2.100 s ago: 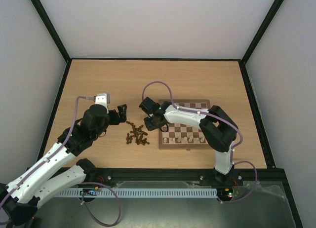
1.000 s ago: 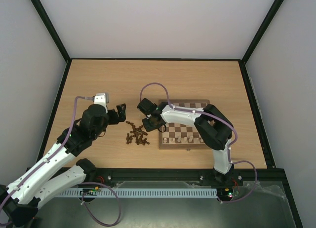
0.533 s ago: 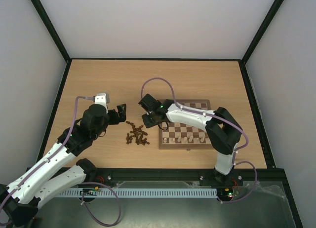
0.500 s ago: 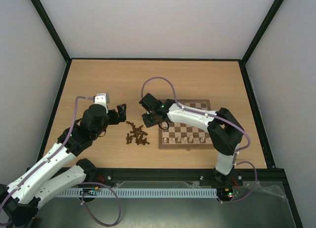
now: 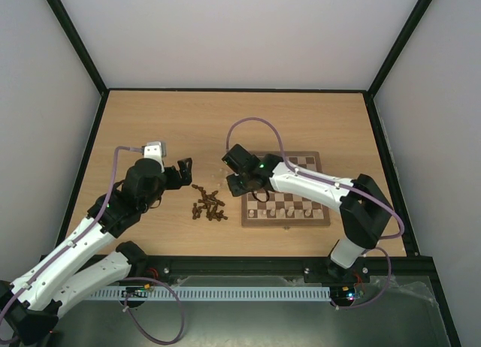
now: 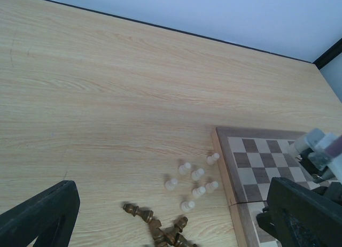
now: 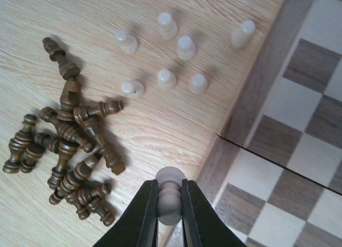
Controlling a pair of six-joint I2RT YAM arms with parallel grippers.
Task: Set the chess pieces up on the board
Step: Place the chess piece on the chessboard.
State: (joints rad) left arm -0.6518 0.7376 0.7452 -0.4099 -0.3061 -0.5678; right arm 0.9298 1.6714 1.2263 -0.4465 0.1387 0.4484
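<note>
Right gripper is clamped on one pale pawn, fingers pinching its stem and the round head poking out past the tips. It hangs over the line where the table meets the left frame of the board. Left gripper is spread wide with nothing in it and touches nothing. Both of its fingers sit at the bottom corners of the left wrist view, above bare table left of the pieces. Seven loose pale pawns stand or lie on the table just off the board's left edge. The dark pieces lie tipped over in a tangled pile, on the table nearer the arm bases. A few pale pieces stand on the board in its near rows.
</note>
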